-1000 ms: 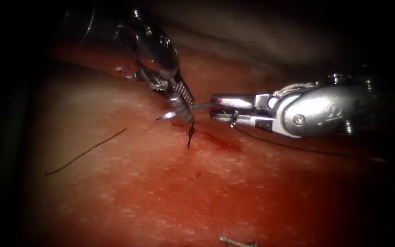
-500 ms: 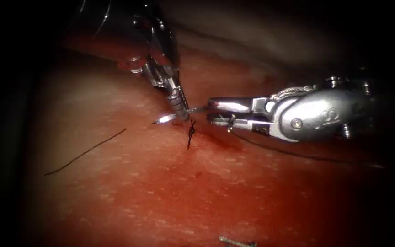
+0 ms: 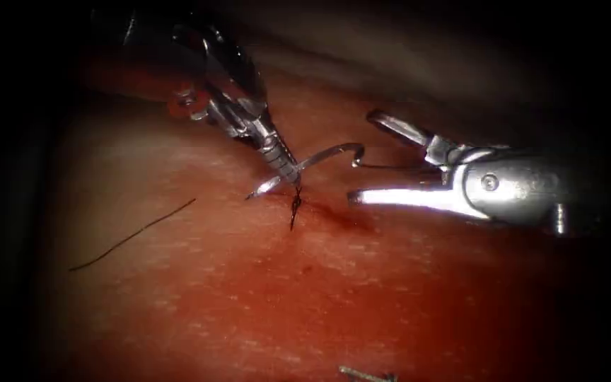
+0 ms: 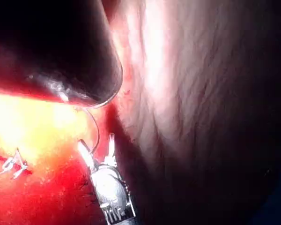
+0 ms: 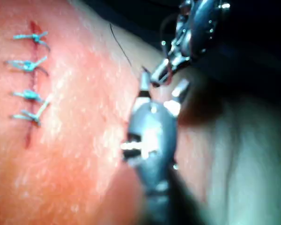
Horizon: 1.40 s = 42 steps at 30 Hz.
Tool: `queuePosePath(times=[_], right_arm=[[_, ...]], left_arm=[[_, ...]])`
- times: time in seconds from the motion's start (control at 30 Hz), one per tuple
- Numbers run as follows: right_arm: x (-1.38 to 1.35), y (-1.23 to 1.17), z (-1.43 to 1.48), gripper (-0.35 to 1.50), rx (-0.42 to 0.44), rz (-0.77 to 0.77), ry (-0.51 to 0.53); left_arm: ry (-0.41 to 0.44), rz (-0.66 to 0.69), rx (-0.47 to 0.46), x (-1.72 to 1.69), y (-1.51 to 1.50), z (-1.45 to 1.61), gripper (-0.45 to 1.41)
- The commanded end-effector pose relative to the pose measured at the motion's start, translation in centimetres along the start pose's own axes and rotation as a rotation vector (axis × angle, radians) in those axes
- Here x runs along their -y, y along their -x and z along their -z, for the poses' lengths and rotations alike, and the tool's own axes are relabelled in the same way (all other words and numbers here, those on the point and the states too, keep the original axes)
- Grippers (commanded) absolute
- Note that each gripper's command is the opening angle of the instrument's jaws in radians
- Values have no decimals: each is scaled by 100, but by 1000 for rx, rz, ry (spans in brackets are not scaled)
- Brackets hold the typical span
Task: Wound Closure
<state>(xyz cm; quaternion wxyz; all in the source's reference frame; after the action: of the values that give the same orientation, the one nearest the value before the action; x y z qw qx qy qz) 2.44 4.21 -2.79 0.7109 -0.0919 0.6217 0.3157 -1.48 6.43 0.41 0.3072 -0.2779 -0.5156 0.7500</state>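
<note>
Tissue (image 3: 199, 304) under the scope, needle between two tools

A loose thread piece (image 3: 132, 237) lies at 9 o'clock of the cut (image 3: 334, 216). The left pincer (image 3: 291, 177) is clamped on the needle (image 3: 323, 152) about a third back from its point. The needle looks clear of the tissue, with its point at 8 o'clock and its tail at 2 o'clock. The right pincer (image 3: 362, 155) gapes empty around the tail and thread (image 3: 383, 167). This looks like a handover, and the next move calls for a steady left grip.
</note>
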Motion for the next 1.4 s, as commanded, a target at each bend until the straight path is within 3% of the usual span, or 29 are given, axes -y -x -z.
queuePosePath(times=[0.03, 0.3, 0.37, 0.43, 0.87, 0.97, 1.1, 1.3, 1.37, 1.4], right_arm=[[5, 6, -1, 130, -10, -50, 28], [15, 15, -1, 126, 2, -245, 191], [17, 13, -1, 121, 77, -242, 227], [17, 11, -1, 128, 96, -237, 236], [17, 4, -7, 123, 108, -79, 206], [19, 6, -7, 111, 104, -60, 192], [21, 8, -7, 81, 94, -52, 175], [26, 8, -13, 76, 85, -34, 151], [27, 9, -13, 58, 84, -28, 147], [28, 9, -12, 39, 85, -28, 145]], left_arm=[[3, -2, -29, 4, 0, -8, -35], [4, 13, -244, 7, 16, -31, -35], [-10, 28, -325, 9, 20, -42, -35], [-19, 38, -346, 10, 22, -46, -35], [-35, 59, -367, 3, 28, -50, -35], [-36, 61, -368, 2, 28, -49, -35], [-39, 64, -371, 2, 27, -49, -35], [-41, 66, -373, 2, 26, -50, -35], [-41, 66, -373, 2, 27, -50, -35], [-41, 66, -373, 2, 27, -49, -35]])
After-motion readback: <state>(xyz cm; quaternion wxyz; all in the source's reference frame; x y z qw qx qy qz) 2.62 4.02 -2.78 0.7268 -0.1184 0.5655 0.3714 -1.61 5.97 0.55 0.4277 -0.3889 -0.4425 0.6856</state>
